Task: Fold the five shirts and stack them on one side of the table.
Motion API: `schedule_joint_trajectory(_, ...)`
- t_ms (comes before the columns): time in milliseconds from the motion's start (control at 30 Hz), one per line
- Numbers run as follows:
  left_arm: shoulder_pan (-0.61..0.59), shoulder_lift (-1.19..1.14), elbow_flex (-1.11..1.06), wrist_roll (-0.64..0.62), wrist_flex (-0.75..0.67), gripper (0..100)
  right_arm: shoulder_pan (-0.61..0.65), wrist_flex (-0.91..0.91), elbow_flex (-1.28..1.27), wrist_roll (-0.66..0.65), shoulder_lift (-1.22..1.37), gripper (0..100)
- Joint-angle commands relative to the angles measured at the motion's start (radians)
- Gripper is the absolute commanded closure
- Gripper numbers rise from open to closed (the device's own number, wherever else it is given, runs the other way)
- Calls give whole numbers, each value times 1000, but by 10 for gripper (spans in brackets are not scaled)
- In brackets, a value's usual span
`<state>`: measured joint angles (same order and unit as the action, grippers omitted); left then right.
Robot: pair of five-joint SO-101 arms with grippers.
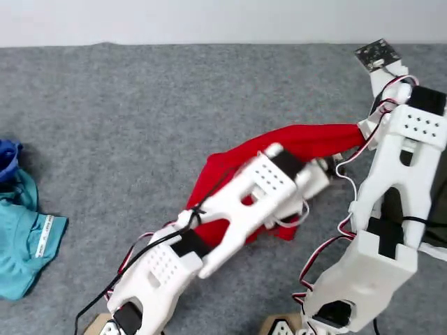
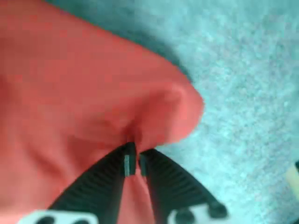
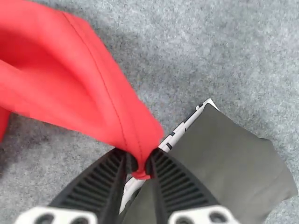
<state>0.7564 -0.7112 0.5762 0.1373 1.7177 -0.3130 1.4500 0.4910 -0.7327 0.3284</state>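
Observation:
A red shirt [image 1: 307, 143] is stretched over the middle of the grey table between both arms. My left gripper [image 2: 134, 161] is shut on a bunched fold of the red shirt [image 2: 70, 93], near its middle. My right gripper [image 3: 138, 165] is shut on a hemmed corner of the red shirt [image 3: 70, 84], holding it up at the table's right side. A folded dark shirt [image 3: 219, 163] lies just beneath the right gripper; in the high view the right arm [image 1: 391, 202] covers most of the dark shirt [image 1: 436, 209]. A teal shirt [image 1: 24, 237] and a blue one [image 1: 8, 159] lie at the left edge.
The grey felt table surface [image 1: 140, 118] runs open between the red shirt and the teal shirt. A white wall strip [image 1: 209, 21] borders the far edge. Red, black and white cables [image 1: 328, 258] hang along both arms.

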Motion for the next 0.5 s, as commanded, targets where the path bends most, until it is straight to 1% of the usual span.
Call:
schedule_joint_trajectory(0, -75, 77, 105, -5, 38, 995, -8, 4, 14, 9, -19, 988)
schedule_joint_trajectory(100, -129, 173, 107, -3, 37, 995, -12, 7, 28, 8, -19, 988)
schedule_joint_trajectory(200, -210, 284, 97, -3, 37, 995, -12, 27, 64, 8, -19, 988)
schedule_joint_trajectory(333, -331, 420, 99, -3, 37, 995, 5, 104, 166, 11, -19, 988)
schedule_joint_trajectory(467, -445, 557, 104, -2, 37, 995, 30, 209, 334, 11, -19, 988)
